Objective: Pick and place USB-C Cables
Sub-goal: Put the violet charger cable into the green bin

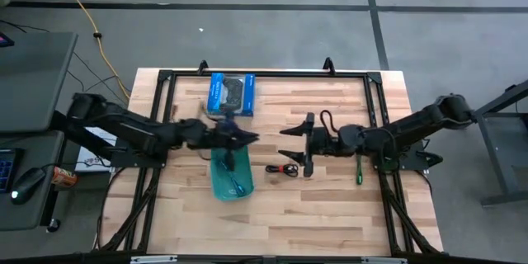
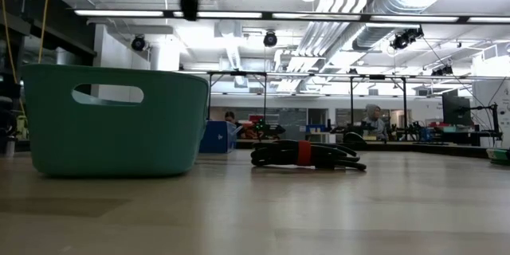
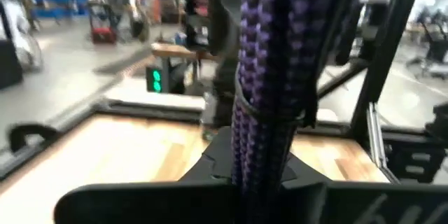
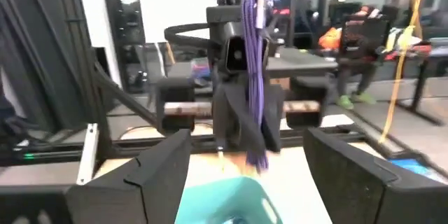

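My left gripper (image 1: 239, 138) hovers over the far end of the teal bin (image 1: 232, 178), shut on the purple cable (image 4: 255, 63). That cable fills the left wrist view (image 3: 269, 77). A thin bluish cable (image 1: 234, 183) lies inside the bin. The black cable with a red tie (image 1: 283, 168) lies flat on the table right of the bin, also seen in the low view (image 2: 304, 155). The green cable (image 1: 360, 170) lies under my right arm. My right gripper (image 1: 295, 147) is open, facing the left gripper from the right, above the black cable. My left gripper pinches the purple cable bundle near its lower end between its two fingers, reaching in level from the table's left. The bundle stands upright across the fingers, lifted clear above the bin, with its lower end (image 4: 259, 157) hanging free.
A blue box picturing a controller (image 1: 232, 93) lies at the far edge behind the bin. A black frame (image 1: 272, 73) runs round the wooden table. Bare wood shows on the near side (image 1: 313, 223). People sit in the room beyond (image 2: 372, 115).
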You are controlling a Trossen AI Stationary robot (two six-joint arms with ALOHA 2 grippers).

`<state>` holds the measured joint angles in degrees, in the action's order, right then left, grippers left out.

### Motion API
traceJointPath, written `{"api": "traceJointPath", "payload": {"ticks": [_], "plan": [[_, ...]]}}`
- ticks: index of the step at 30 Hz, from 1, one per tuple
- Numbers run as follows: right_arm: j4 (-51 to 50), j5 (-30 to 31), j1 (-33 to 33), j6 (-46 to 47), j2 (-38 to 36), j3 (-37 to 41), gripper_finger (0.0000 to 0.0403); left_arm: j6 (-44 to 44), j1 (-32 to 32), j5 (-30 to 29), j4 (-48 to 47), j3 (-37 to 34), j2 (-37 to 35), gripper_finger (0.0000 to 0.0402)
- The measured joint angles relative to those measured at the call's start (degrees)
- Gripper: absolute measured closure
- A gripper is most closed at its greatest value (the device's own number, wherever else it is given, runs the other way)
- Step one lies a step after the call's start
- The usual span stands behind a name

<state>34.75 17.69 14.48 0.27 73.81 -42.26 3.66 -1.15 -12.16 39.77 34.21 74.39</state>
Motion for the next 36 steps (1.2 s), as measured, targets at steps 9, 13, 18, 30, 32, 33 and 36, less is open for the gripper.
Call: {"api": "traceJointPath", "payload": {"ticks": [9,13,18,30,32,33,36], "plan": [[-3.7,17.0,6.8,-8.1,-4.1,0.0,0.0134,-0.8,-2.3,-5.4,0.4,-14.1,-22.0,0.0401],[-11.1,21.5,8.3,-6.4,-6.1,0.0,0.0134,-0.8,-3.0,-5.5,0.3,-15.5,-24.8,0.0401],[-27.6,22.4,7.5,3.3,-9.7,0.0,0.0134,-0.8,-3.5,-5.2,0.3,-15.5,-24.7,0.0401],[-38.6,34.3,7.0,15.6,-15.3,5.7,0.0134,-0.8,-3.5,-5.0,0.3,-15.5,-24.5,0.0401],[-36.7,33.4,6.5,16.7,-19.7,9.9,0.0135,-0.8,-3.5,-5.0,0.3,-15.5,-24.5,0.0401],[-35.7,32.3,6.1,17.2,-22.7,11.9,0.0135,-0.8,-3.5,-5.0,0.3,-15.5,-24.5,0.0401],[-28.6,25.9,5.1,16.2,-32.4,18.0,0.0135,-0.8,-3.5,-5.0,0.6,-15.5,-24.5,0.0401]]}}
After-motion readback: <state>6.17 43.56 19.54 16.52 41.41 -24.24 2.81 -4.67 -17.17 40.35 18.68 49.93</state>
